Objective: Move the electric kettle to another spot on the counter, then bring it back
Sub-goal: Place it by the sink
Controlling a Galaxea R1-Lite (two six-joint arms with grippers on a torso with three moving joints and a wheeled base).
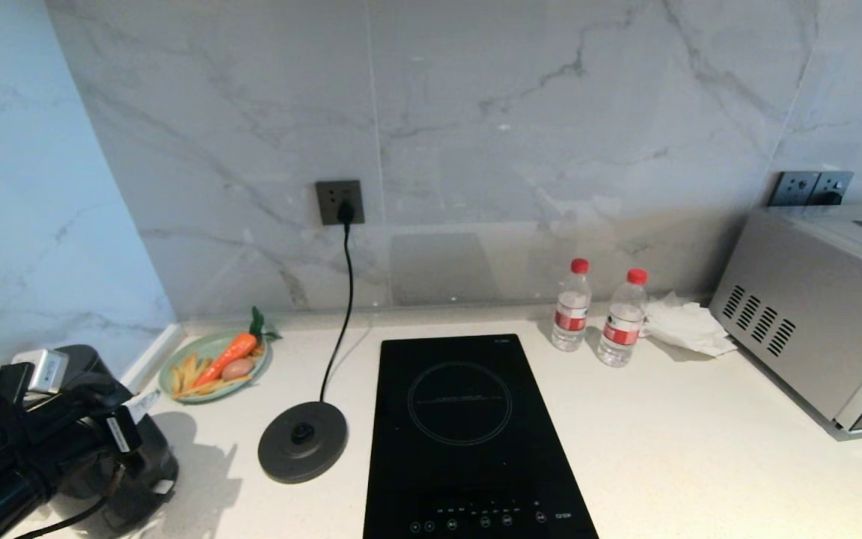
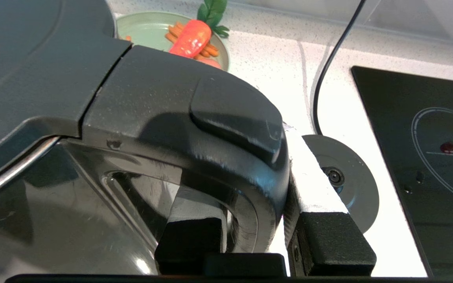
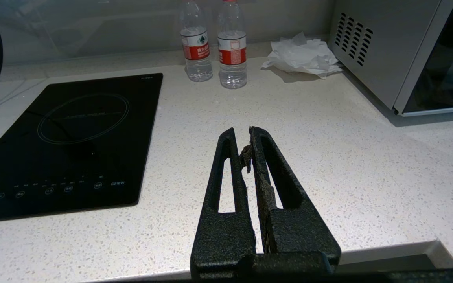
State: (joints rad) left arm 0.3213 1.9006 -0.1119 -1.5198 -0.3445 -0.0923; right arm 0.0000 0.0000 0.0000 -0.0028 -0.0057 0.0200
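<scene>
Glossy black cylindrical kettle (image 1: 113, 442) with matte dark-grey lid sits at the front left of the off-white speckled stone worktop (image 1: 700, 449), well apart from its flat round dark-grey corded base disc (image 1: 302, 441). Left hand (image 2: 258, 236) is clamped on the kettle's black loop handle (image 2: 226, 157), one finger (image 2: 191, 236) inside the loop, the other outside. Right hand (image 3: 242, 137) hangs above bare worktop, fingers pressed together, holding nothing. Black glass hob (image 1: 468, 434) lies right of the disc.
</scene>
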